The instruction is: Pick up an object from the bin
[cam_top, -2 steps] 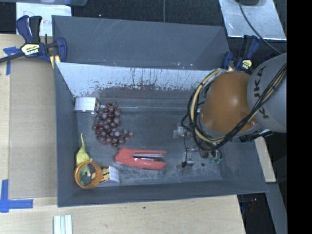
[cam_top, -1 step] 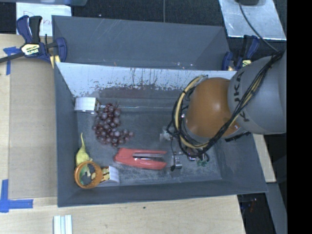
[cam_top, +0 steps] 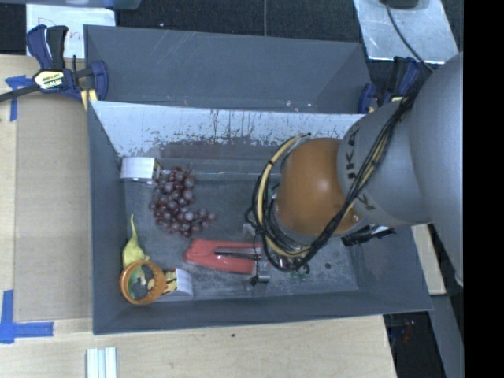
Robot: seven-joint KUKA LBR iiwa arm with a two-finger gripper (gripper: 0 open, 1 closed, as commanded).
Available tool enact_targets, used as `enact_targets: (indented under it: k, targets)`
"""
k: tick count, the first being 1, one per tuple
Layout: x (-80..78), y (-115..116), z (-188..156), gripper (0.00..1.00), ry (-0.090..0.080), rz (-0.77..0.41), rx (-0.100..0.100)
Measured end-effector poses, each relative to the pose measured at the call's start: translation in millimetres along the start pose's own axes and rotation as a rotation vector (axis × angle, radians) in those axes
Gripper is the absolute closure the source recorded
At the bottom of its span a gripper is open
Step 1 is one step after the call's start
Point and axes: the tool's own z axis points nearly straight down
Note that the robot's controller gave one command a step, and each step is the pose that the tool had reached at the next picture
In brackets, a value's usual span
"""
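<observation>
Claw (cam_top: 253,263) sits at the right end of a flat red oblong thing (cam_top: 208,257); whether it grips, I cannot tell.

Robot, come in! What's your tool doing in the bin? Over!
Tool down at arm-side end of flat red object, bin's front. Object flat on floor, not lifted. Dark grape bunch further back, apart. Over.
</observation>
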Motion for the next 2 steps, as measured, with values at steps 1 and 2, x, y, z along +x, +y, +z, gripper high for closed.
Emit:
enact_targets:
  k: [1,2]
  targets:
    - [-5.0,23.2,3.1,0.00,-0.006,-0.054,0.000]
    - [-7.1,18.1,-53.9,0.00,0.002,-0.004,0.000]
